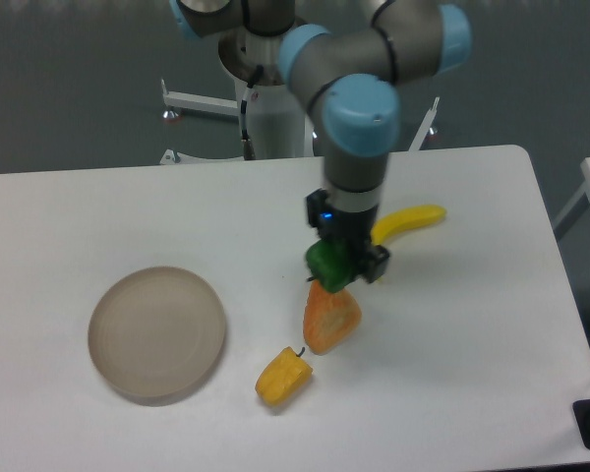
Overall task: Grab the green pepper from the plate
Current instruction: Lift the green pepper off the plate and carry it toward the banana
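Note:
The green pepper (pixel 324 264) is small, glossy and dark green. It sits between the fingers of my gripper (pixel 340 271), held above the table near the middle, just over the top of an orange piece of food. The gripper is shut on it and hides most of its right side. The plate (pixel 157 332) is a round beige-grey dish with a low rim. It lies at the left front of the table, well to the left of the gripper, with nothing on it.
An orange carrot-like piece (pixel 331 317) lies right below the gripper. A yellow pepper (pixel 282 377) lies to its front left. A yellow banana (pixel 408 220) lies behind and right of the gripper. The table's right edge (pixel 560 285) is near.

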Tool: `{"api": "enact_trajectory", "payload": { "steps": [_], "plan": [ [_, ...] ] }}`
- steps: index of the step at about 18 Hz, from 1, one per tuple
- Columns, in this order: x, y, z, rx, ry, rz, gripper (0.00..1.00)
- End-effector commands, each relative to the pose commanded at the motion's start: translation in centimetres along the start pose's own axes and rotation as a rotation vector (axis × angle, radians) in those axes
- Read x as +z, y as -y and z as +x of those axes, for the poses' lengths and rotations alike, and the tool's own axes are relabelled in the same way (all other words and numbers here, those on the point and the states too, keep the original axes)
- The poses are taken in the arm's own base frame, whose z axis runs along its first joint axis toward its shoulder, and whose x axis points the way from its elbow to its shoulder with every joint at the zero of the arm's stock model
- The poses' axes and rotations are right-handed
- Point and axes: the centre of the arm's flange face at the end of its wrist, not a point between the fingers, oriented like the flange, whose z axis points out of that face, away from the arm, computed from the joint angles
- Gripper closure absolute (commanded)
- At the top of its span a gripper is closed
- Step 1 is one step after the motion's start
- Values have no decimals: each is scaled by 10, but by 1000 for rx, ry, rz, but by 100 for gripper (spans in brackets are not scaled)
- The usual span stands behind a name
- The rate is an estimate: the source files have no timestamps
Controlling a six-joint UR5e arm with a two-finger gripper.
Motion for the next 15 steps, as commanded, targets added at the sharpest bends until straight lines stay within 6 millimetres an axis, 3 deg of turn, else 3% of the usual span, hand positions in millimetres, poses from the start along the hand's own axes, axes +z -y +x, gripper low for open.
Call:
{"api": "enact_trajectory", "payload": {
  "steps": [4,15],
  "plan": [
    [10,-34,-5,72,-35,-13,80],
    [18,-35,-5,77,-44,-44,81]
  ]
}}
